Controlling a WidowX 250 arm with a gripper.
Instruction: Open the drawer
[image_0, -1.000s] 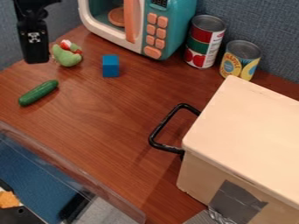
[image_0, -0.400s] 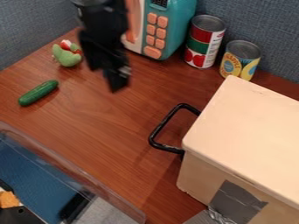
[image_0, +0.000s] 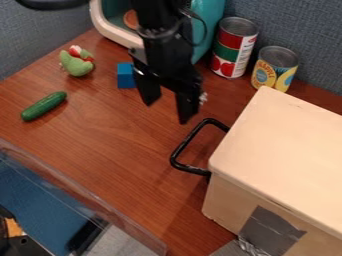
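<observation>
Claw (image_0: 168, 104) is open, its two fingers spread well apart and pointing down, nothing between them. It hangs from the black arm (image_0: 157, 17), which comes in from the top edge. In the view it sits just up-left of the black handle (image_0: 187, 140), apart from it; can't tell height over the surface (image_0: 120, 155).

Drawer: the cream box (image_0: 287, 145) at right, cut off by the right edge, handle sticking out of its left side. Its handle-side face is mostly hidden by the slant, so can't tell how far the drawer is out. Grey tape (image_0: 270, 232) on the side facing the camera.

Rest: blue block (image_0: 125, 76) beside the claw in the view, partly covered by it. Green toy with red and white parts (image_0: 77, 67) to its left, cucumber (image_0: 44, 106) lower left. Teal and white toy microwave (image_0: 110, 31) at the back, partly behind the arm. Red-and-green can (image_0: 230, 47) and yellow can (image_0: 274, 67) upright behind the box. Clear-walled bin (image_0: 80, 194) at lower left.
</observation>
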